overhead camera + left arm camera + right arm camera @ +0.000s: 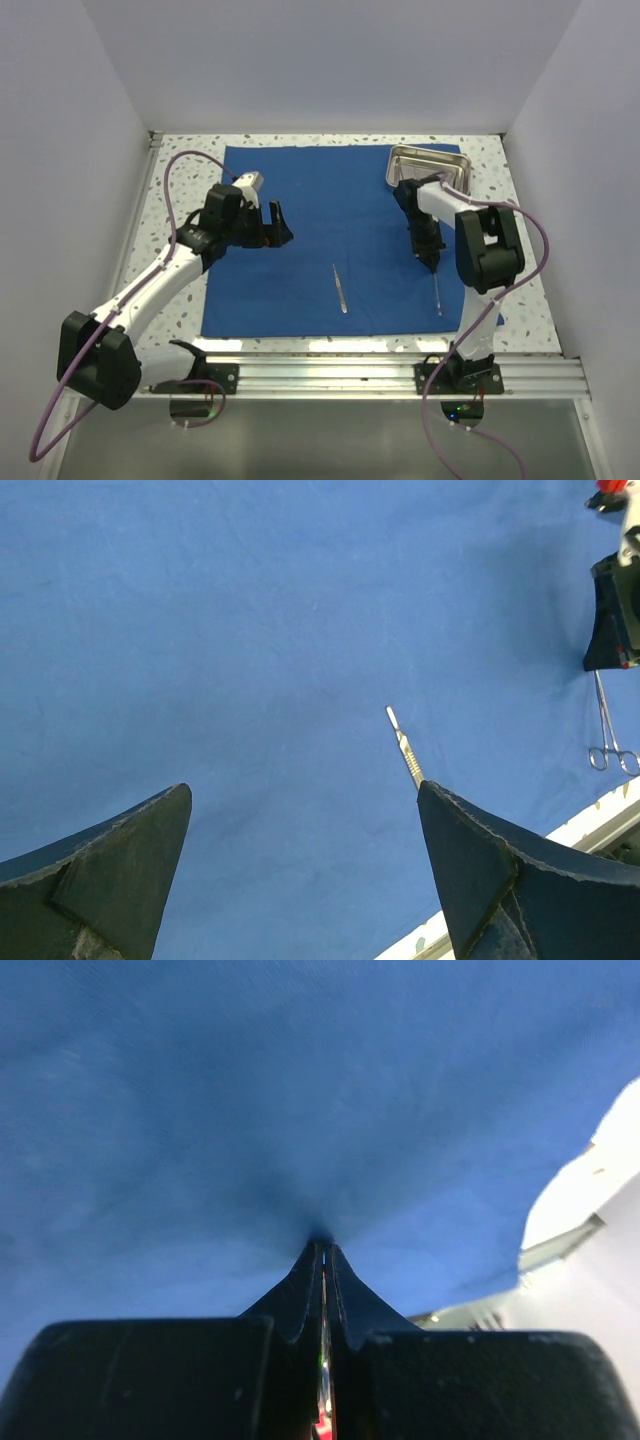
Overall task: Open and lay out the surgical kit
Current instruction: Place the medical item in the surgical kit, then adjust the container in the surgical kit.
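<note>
The royal-blue cloth [330,200] lies spread flat on the table and fills the left wrist view [250,630]. A thin steel scalpel lies on its near middle, also in the left wrist view [404,745]. The steel tray [430,149] sits at the cloth's far right corner. My right gripper [430,262] points down onto the cloth and is shut on the tip end of the ring-handled forceps [437,292]. A steel sliver shows between its fingers [322,1245]. The forceps' rings [612,760] lie toward the near edge. My left gripper [275,225] hovers open and empty over the cloth's left part [305,785].
The speckled tabletop [180,300] shows around the cloth. An aluminium rail [380,375] carrying the arm bases runs along the near edge. White walls close in the left, far and right sides.
</note>
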Controlling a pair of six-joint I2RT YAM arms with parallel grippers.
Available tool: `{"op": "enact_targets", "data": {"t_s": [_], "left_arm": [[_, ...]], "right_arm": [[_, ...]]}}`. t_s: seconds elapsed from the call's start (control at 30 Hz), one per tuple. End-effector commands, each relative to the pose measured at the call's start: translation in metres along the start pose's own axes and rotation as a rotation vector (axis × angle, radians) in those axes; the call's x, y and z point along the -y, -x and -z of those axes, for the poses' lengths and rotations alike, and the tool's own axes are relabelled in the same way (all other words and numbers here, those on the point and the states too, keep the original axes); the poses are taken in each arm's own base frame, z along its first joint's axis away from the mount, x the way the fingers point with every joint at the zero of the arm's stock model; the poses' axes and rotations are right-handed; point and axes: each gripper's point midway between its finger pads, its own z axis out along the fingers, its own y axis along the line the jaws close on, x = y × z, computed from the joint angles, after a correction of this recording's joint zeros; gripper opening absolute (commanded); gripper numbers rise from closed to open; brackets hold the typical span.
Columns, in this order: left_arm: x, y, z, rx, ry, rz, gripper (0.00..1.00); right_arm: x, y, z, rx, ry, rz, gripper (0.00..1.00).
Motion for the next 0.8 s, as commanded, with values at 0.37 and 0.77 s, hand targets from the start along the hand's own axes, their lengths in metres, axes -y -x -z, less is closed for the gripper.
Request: {"op": "enact_targets", "data": {"t_s": [0.37, 0.77], "left_arm": [[0.004, 0.022, -0.001, 0.034, -0.003, -0.039, 1.00], [0.003, 0.033, -0.010, -0.007, 0.033, -0.065, 1.00]], "right_arm": [[0.017, 0.074, 0.137, 0.426, 0.217, -0.123, 0.86], [-0.015, 0.214, 0.161, 0.612, 0.288, -0.160, 0.82]]}}
